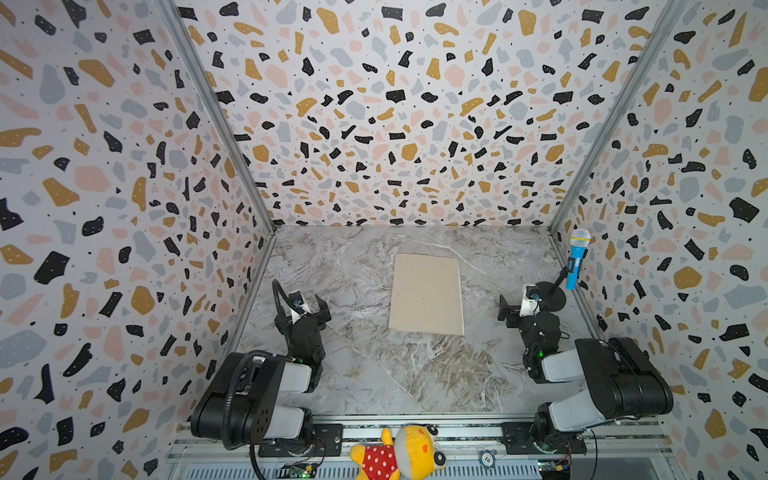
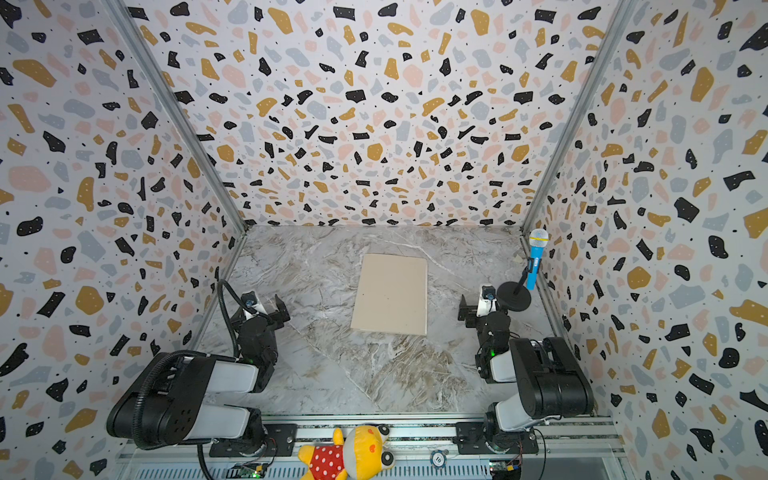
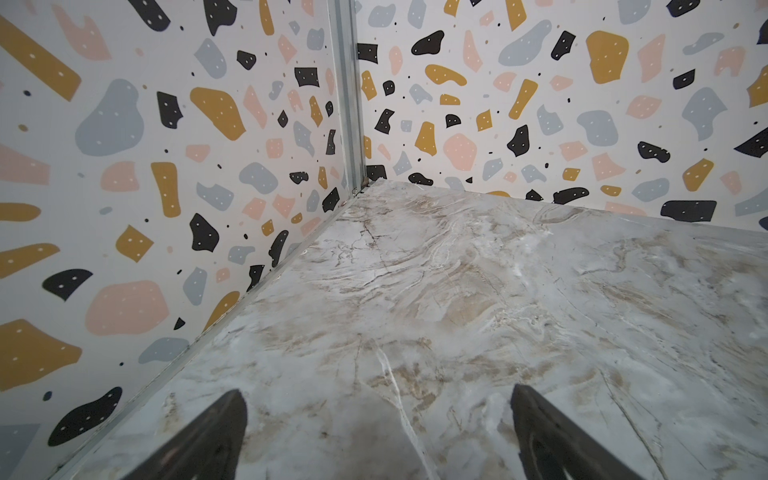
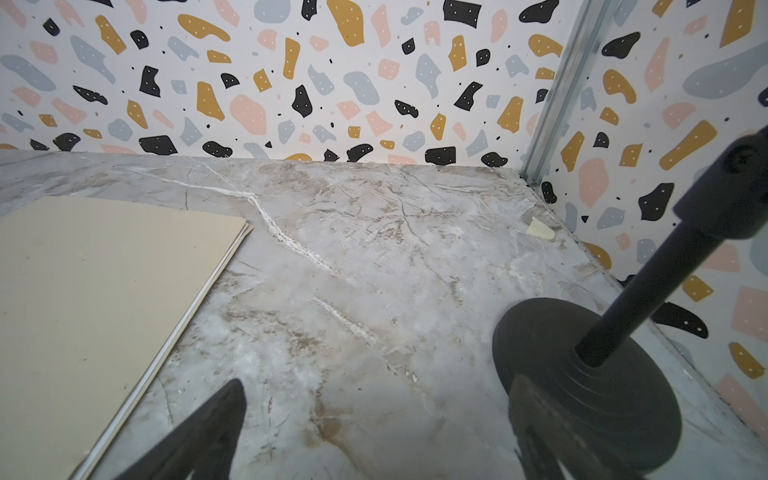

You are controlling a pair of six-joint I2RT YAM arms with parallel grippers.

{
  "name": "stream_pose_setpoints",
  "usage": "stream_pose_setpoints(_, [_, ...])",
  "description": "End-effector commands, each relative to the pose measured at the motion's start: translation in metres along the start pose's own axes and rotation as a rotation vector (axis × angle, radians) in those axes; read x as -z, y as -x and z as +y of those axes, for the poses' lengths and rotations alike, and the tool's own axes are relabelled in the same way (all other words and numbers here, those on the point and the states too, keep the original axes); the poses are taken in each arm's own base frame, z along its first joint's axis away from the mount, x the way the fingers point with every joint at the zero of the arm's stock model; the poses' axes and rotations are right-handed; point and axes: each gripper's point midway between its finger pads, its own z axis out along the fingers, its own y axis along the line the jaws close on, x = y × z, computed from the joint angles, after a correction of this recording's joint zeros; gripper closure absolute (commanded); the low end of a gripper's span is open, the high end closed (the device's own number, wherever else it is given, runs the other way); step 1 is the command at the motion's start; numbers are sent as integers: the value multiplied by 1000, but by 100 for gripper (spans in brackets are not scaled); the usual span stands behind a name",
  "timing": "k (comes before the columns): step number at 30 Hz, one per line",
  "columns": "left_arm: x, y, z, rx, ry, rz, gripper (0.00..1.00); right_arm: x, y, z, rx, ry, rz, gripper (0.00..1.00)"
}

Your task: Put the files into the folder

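**Two claws released, folder shut on the marble bench**

Three walls (image 1: 374,104) papered in a terrazzo pattern of black, ochre, pink and grey blotches close in the bench (image 1: 353,374); bare metal posts (image 3: 347,104) run up the corners where the walls meet. The bench top is grey-white marble veined with brown, and most of it lies bare in both top views.

The folder (image 1: 426,295), beige and shut, lies flat a little beyond the middle of the bench, well apart from both arms; in the right wrist view a thin white edge (image 4: 144,380) shows between its beige leaves (image 4: 83,311).

The left claw (image 1: 305,309) sits near the left wall with its jaws spread wide and nothing between them; the left wrist view shows only marble (image 3: 457,291) and the far left corner past its fingers. The right claw (image 1: 517,309) is likewise released and grasps nothing; it sits just beside the round black base (image 4: 582,374) of a stand that carries a blue toy microphone (image 1: 577,259) against the right wall; whether a finger touches that base I cannot tell. A small pale scrap (image 4: 540,228) lies by the right wall.

At the near edge, a metal rail (image 1: 457,432) bears both arm bases; a yellow plush toy (image 1: 399,453) in a red spotted top lies on it between them.
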Motion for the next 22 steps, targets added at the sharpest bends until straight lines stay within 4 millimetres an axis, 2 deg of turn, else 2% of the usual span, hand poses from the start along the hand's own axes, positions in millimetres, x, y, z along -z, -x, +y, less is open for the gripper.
stream_pose_setpoints(1, [-4, 15, -2, 8, 5, -47, 0, -4, 14, 0, 12, -7, -38, 1])
stream_pose_setpoints(22, [-2, 16, -2, 11, 2, -50, 1, -4, 13, 1, 15, -8, -33, 1])
